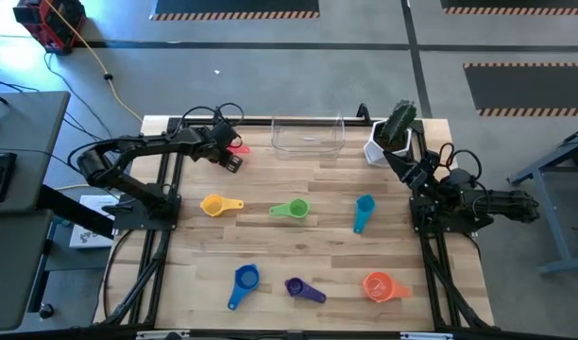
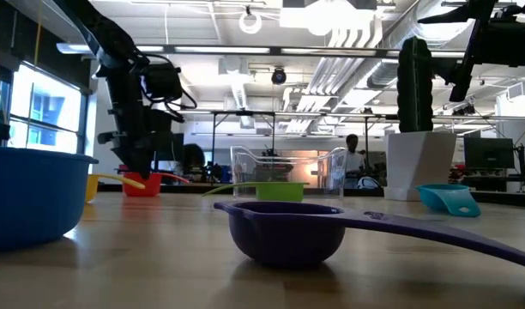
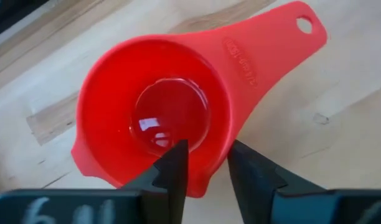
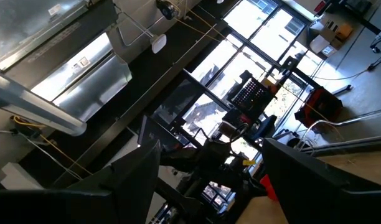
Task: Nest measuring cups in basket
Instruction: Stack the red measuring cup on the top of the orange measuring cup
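The red measuring cup (image 3: 159, 118) stands upright on its base near the table's far left, also in the high view (image 1: 239, 147) and the low view (image 2: 142, 184). My left gripper (image 3: 209, 149) comes down over it (image 1: 229, 157) and is closing on its wall. The clear basket (image 1: 276, 132) sits at the far middle. The yellow (image 1: 216, 204), green (image 1: 292, 210), teal (image 1: 364, 210), blue (image 1: 245, 280), purple (image 1: 298, 287) and orange (image 1: 379, 285) cups stand apart on the wood. My right gripper (image 4: 209, 168) is open and waits by the right edge (image 1: 402, 165). My left gripper is closing on the red cup's bowl wall (image 3: 216, 163), to one side of the handle's root, with one finger (image 3: 175, 171) inside the bowl and the other (image 3: 253, 177) outside. The fingers come from above, pointing down. The cup's base rests on the table.
A white pot with a green cactus (image 1: 379, 146) stands right of the basket, close to my right arm. The purple cup (image 2: 288, 230) and blue cup (image 2: 31, 197) lie near the table's near edge. Bare wood shows between basket and cup row.
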{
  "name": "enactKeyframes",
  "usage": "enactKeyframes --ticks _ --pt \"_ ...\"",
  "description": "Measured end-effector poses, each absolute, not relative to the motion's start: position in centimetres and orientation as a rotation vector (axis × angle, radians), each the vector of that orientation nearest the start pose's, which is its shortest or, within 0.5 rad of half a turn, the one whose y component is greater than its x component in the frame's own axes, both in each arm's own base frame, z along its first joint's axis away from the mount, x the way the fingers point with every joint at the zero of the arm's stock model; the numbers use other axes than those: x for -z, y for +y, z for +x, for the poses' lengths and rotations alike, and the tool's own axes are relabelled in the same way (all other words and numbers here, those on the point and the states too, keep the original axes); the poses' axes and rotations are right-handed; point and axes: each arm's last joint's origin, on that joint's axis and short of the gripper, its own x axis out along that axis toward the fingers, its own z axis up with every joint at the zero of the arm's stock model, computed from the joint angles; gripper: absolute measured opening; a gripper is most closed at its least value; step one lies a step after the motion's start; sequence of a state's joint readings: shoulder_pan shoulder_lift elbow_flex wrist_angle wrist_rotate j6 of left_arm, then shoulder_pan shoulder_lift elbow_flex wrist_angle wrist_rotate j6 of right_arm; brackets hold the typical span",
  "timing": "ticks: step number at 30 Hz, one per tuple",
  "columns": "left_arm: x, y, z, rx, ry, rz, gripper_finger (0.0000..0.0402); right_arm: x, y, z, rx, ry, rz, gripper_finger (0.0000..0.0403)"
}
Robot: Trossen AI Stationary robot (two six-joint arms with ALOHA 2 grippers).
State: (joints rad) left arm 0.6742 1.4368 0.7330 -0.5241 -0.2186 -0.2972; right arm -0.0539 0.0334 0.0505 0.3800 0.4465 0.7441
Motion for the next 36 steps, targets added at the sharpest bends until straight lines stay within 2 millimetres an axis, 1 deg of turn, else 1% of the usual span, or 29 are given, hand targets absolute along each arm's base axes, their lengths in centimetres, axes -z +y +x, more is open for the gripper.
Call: enactKeyframes --ticks 6,8,12,16,22,28,33,36 --pt "-16.2 15.6 18.6 -0.926 1.137 -0.487 0.0021 -21.3 -1.7 8.6 0.327 -0.558 0.796 0.0275" --pt "-16.2 15.6 18.6 -0.921 1.143 -0.476 0.0009 -21.2 -1.7 8.6 0.327 -0.558 0.796 0.0275" --pt "-16.2 15.6 18.6 -0.895 1.155 -0.457 0.001 -21.2 -1.7 8.6 0.327 -0.558 0.796 0.0275" --pt "-16.2 15.2 18.9 -0.832 1.159 -0.449 0.0005 -21.2 -1.7 8.6 0.327 -0.558 0.796 0.0275" --pt "-16.8 13.5 19.9 -0.719 1.15 -0.408 0.0005 -21.3 -1.7 8.6 0.327 -0.558 0.795 0.0275" --pt "-18.1 11.2 20.6 -0.63 1.116 -0.347 0.0004 -21.3 -1.7 8.6 0.326 -0.558 0.796 0.0275" --pt "-19.9 9.4 21.2 -0.558 1.091 -0.288 0.0004 -21.3 -1.7 8.6 0.321 -0.561 0.813 0.0275" --pt "-21.3 8.3 21.8 -0.47 1.072 -0.217 0.0004 -21.3 -1.7 8.6 0.314 -0.566 0.834 0.0275"
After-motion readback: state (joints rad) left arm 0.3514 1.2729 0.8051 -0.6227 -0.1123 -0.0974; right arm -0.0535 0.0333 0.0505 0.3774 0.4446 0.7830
